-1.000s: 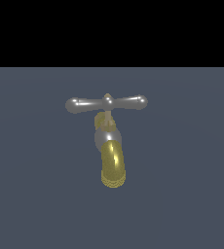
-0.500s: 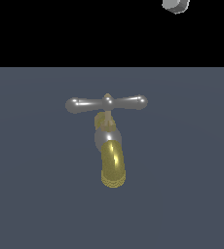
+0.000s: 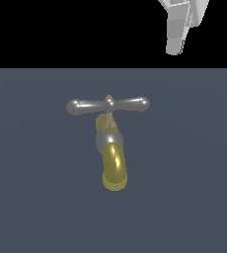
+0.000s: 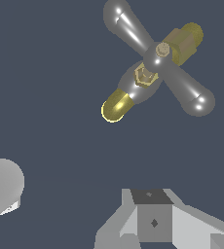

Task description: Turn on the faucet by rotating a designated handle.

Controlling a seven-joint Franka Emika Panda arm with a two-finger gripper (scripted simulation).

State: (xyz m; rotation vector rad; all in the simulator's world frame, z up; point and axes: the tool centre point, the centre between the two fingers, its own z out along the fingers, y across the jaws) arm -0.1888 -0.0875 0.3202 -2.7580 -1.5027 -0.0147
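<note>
Now, change: tool (image 3: 182,24) has come well into the exterior view at the top right; half a second ago only a grey tip showed there, a second ago nothing.
Tool state: cannot tell whether the fingers are spread or pressed together (exterior view shows only one blocky grey finger, wrist view only part of the tool body low in frame).
Tool contact: none, it is high and well apart from the faucet.
Faucet (image 3: 110,143): mid-scene on the dark grey worktop (image 3: 31,197), gold spout curving toward the near side.
Handle (image 3: 108,105): silver crossbar on top of the brass stem, lying left to right in the exterior view, same pose as in both earlier frames.
Handle in wrist view: handle (image 4: 158,56) is in sight, off toward one corner, not centred under the tool.
Meaning for task: approach under way, no rotation done yet (faucet likely untouched).
Next need: probably line up on one handle arm before closing in.
</note>
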